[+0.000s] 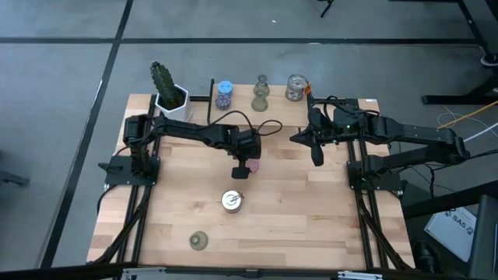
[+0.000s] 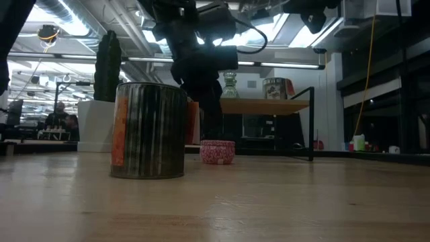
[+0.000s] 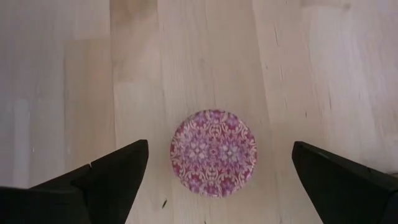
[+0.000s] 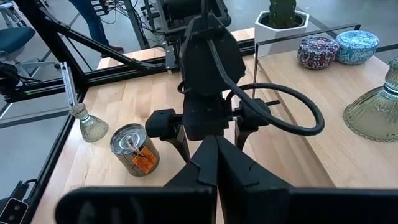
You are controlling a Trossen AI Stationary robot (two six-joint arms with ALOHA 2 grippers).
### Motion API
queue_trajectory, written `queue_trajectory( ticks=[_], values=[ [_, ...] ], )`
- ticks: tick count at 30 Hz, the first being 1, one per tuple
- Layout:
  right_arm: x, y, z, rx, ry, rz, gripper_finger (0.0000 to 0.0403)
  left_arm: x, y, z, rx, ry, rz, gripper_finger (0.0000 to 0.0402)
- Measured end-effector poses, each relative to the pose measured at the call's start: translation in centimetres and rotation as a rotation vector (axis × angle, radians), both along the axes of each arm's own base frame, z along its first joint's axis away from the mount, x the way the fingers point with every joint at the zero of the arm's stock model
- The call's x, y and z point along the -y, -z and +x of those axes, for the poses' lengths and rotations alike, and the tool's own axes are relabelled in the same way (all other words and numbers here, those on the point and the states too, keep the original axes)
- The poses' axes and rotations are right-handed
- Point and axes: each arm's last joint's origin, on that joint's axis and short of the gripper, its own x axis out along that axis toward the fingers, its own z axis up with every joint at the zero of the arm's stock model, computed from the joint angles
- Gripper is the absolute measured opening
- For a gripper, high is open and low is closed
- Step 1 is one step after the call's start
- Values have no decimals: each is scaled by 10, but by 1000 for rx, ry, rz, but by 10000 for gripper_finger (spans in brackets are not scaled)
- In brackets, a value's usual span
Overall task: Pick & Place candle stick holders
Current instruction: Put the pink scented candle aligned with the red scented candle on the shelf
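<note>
A round pink patterned candle stick holder [image 3: 213, 152] sits on its base at the table's middle [image 1: 252, 165]. My left gripper [image 3: 221, 149] is open and comes down over it, one finger on each side with a clear gap to it. A shiny silvery cup [image 1: 232, 201] stands nearer the front, and an olive-green flared holder [image 1: 198, 241] nearer still. On a raised shelf at the far edge are a blue round holder [image 1: 224, 93], an olive-green one [image 1: 261, 93] and a metal tin [image 1: 296, 87]. My right gripper [image 1: 317, 155] hangs shut above the table's right side.
A white pot with a green cactus [image 1: 167, 89] stands at the far left corner. A dark speckled round holder [image 4: 318, 51] sits beside the blue one [image 4: 356, 46] on the shelf. Bare wood lies to the right of the pink holder and along the front right.
</note>
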Motion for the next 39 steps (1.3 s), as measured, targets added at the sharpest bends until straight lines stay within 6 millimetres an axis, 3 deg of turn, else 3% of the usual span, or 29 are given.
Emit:
queue_trajectory(
  ticks=[10,25,32,39],
  values=[
    [0,0,0,-4,0,0,1,2,27,7,-74,15,56,395],
    [1,4,-2,-46,26,-7,1,4,49,14,-99,27,45,395],
    [1,4,-2,-47,26,-7,1,5,49,14,-103,28,43,395],
    [1,4,-2,-50,26,-7,1,4,31,22,-81,27,46,395]
  ],
)
